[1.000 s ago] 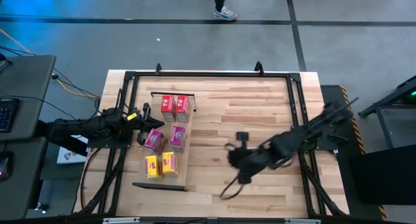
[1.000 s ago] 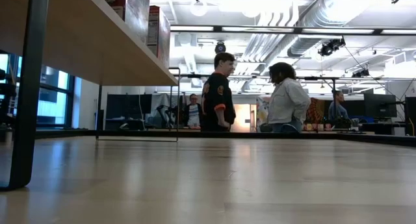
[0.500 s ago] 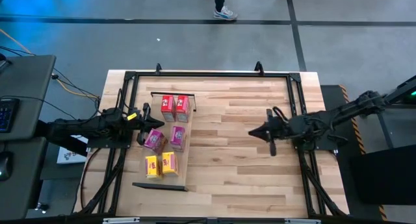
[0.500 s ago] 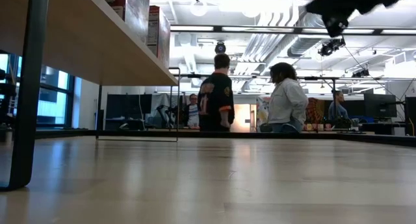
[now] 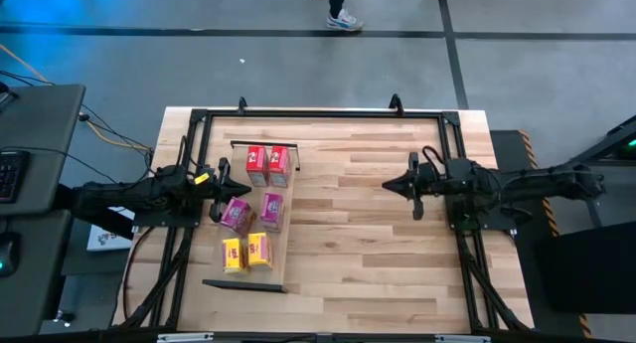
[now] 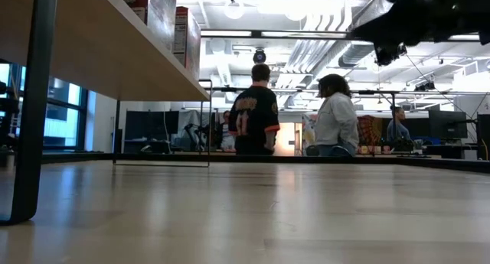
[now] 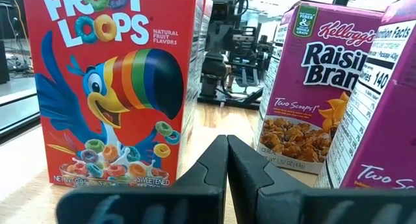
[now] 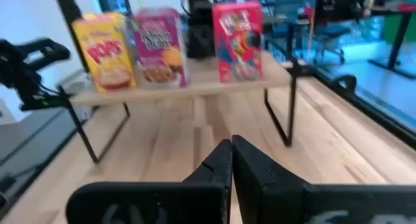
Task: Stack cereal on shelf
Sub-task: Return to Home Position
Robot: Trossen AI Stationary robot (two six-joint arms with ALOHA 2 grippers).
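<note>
The pale wood shelf (image 5: 264, 277) stands on the table's left part, raised on thin black rails. Six cereal boxes stand on it: two red (image 5: 268, 165) at the far end, two magenta (image 5: 271, 211) in the middle, one of which (image 5: 237, 215) is turned askew, and two yellow (image 5: 245, 253) at the near end. My left gripper (image 5: 221, 178) is shut at the shelf's left edge; in its wrist view (image 7: 226, 146) it points between a red box (image 7: 117, 87) and a magenta box (image 7: 312, 87). My right gripper (image 5: 391, 184) is shut and empty, right of centre, facing the shelf (image 8: 195, 87).
A black frame (image 5: 318, 114) runs around the tabletop. Bare striped wood (image 5: 348, 254) lies between the shelf and the right arm. In the low view the shelf (image 6: 99, 50) shows from below and the right arm (image 6: 413, 11) hangs high. People stand in the room beyond (image 6: 256, 111).
My right gripper has moved from over the table's near middle and drawn back toward the far right, and it has turned level to point at the shelf. The left arm and the boxes have kept still.
</note>
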